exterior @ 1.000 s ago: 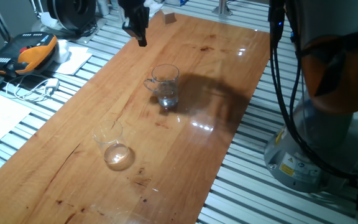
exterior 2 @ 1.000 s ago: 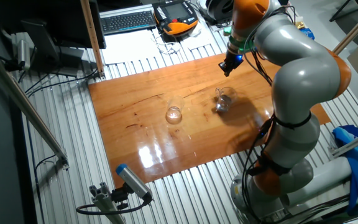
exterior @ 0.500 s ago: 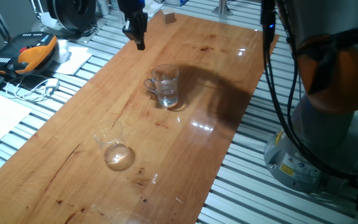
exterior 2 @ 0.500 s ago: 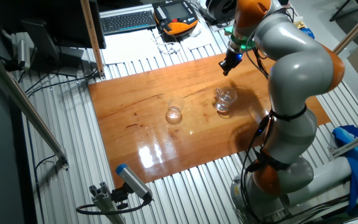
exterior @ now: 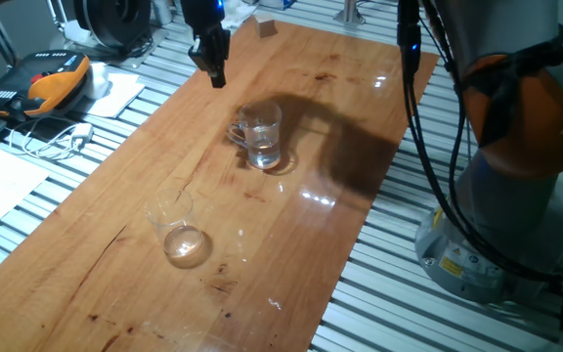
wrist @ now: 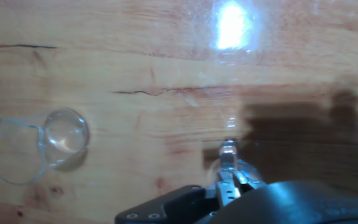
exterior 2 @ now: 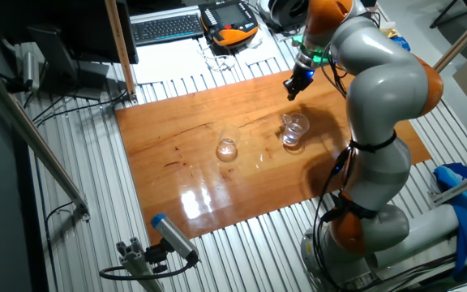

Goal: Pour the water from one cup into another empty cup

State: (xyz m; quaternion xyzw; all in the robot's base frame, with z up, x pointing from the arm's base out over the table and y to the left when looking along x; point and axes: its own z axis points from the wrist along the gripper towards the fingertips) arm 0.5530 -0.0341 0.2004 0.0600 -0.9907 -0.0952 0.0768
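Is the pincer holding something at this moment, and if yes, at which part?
Nothing is held. The pincer hangs in the air above the table, apart from the glass mug and the tumbler; both stand untouched.

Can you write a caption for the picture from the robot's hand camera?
Looking down at the wooden table, a clear handleless glass tumbler stands left of the gripper.

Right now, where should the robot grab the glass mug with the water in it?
Probably by its looped handle. The glass mug stands upright on the wooden table, handle pointing toward the gripper, which hangs above and apart. Coming in from that side, fingers across the loop, keeps the rim free for pouring.
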